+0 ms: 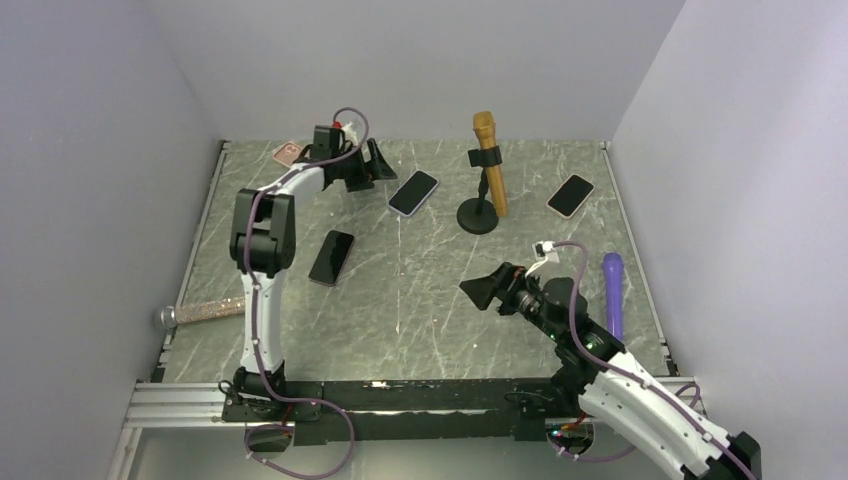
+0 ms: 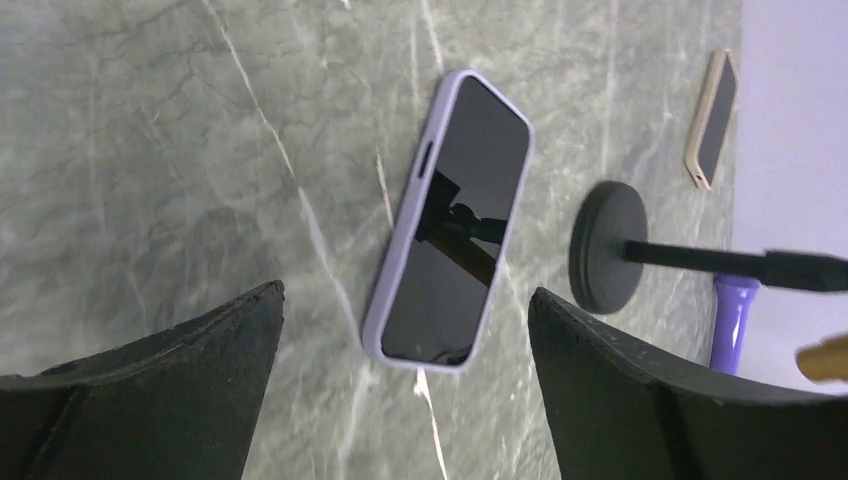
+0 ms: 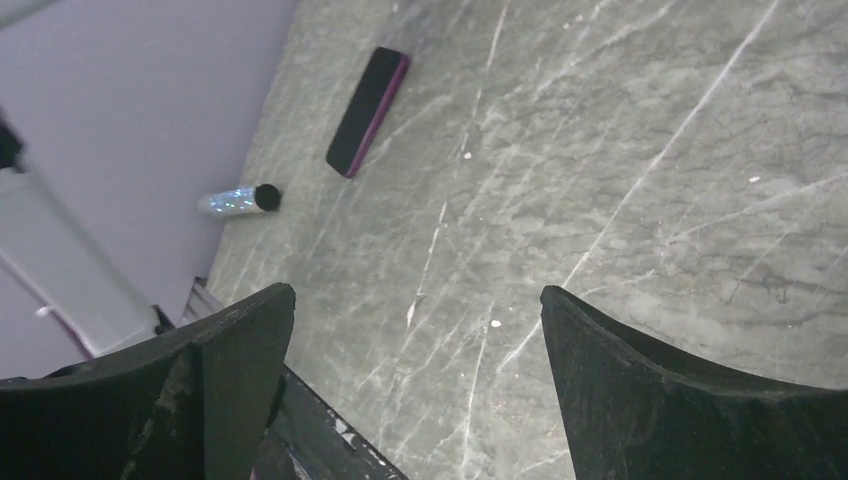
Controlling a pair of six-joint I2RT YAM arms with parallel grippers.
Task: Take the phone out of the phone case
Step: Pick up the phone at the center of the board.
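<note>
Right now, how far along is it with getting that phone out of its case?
Nothing is done yet: the lavender-cased phone lies flat on the table, case on. In hand: the left pincer is open and aimed at it, not touching. The right pincer is open above the table. Gripping and peeling the case off all remain.

No readable text, label, brand or number shows on anything here.
</note>
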